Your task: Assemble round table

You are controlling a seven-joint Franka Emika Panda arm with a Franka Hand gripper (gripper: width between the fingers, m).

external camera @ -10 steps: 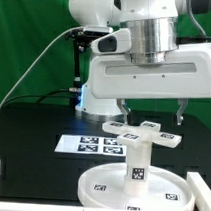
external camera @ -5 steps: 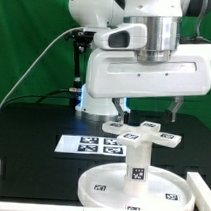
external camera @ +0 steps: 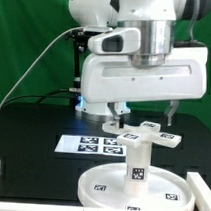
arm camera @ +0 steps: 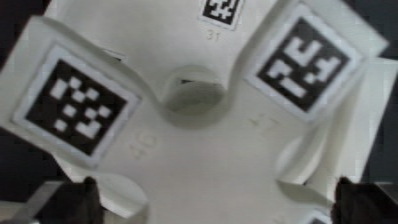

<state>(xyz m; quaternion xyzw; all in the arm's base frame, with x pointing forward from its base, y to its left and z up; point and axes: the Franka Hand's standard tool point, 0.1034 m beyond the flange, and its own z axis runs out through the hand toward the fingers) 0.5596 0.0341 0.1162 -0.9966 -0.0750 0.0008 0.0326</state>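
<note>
Near the front of the black table (external camera: 32,130), seen from the exterior view, the round disc (external camera: 135,189) is lying flat with the thick leg (external camera: 138,160) standing upright at its middle and the cross-shaped foot piece (external camera: 142,132) sitting on top of the leg. Behind it, toward the exterior view's left, the marker board (external camera: 88,145) is lying flat on the table. The gripper (external camera: 143,113) is hanging directly over the foot piece with its fingers (external camera: 118,110) spread wide, one at each side of the cross. They are reaching down about to the level of its arms; whether either tip is touching the plastic I cannot quite tell from here.

Looking down through the wrist view, the foot piece (arm camera: 187,120) is filling nearly the whole picture, its round hub (arm camera: 192,98) showing between two tagged arms. The two dark fingertips (arm camera: 89,195) are standing far apart at the edge of the picture, with white plastic lying between them and nothing clamped.
</note>
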